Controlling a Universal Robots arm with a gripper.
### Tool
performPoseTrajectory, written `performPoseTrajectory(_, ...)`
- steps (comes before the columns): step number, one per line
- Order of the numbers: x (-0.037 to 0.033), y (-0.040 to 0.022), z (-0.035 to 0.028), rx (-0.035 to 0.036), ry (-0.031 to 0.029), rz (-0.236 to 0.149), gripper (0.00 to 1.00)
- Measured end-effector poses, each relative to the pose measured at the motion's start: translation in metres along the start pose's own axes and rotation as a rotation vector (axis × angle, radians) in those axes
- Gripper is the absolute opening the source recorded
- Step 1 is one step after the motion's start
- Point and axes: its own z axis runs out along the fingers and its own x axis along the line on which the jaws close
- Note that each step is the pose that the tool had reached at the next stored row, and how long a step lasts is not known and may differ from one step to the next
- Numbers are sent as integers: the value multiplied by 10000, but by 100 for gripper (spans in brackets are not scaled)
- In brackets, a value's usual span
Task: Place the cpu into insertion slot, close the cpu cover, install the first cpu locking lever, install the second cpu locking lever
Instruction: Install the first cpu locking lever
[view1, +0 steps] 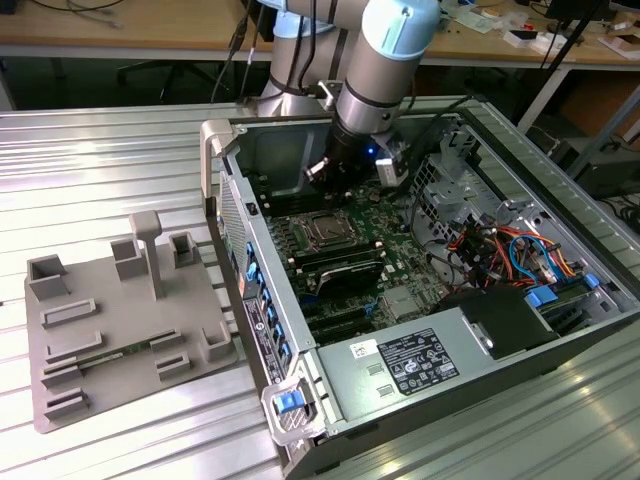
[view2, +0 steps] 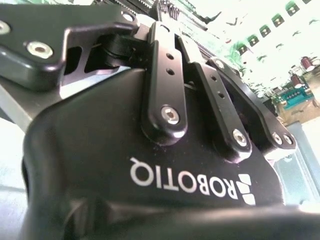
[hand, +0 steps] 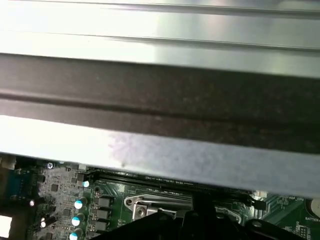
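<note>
Gripper (view1: 345, 172) hangs inside the open computer case (view1: 560, 330), above the insertion slot (view1: 322, 229) mid-motherboard; it's clenched, holding nothing. The cpu cover (view1: 322, 228) looks thin, stiff, springy: I'd take it by an edge.

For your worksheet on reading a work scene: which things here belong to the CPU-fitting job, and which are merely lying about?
Belong to the job:
cpu cover
insertion slot
gripper, above the motherboard

Just lying about:
grey fixture plate on the table
power supply
cable bundle

Green circuit board (view1: 400, 215), black tool (view2: 165, 30), grey fixture plate (view1: 120, 330).
</note>
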Motion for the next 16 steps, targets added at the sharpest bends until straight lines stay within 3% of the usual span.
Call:
performPoseTrajectory(2, 3, -26, -18, -1, 0, 1, 11)
performPoseTrajectory(6, 14, -182, -32, -1, 12, 1, 11)
performPoseTrajectory(10, 1, -318, -43, -7, 60, 5, 11)
performPoseTrajectory(13, 1, -363, -54, -8, 64, 5, 11)
performPoseTrajectory(16, -1, -373, -144, -7, 64, 6, 11)
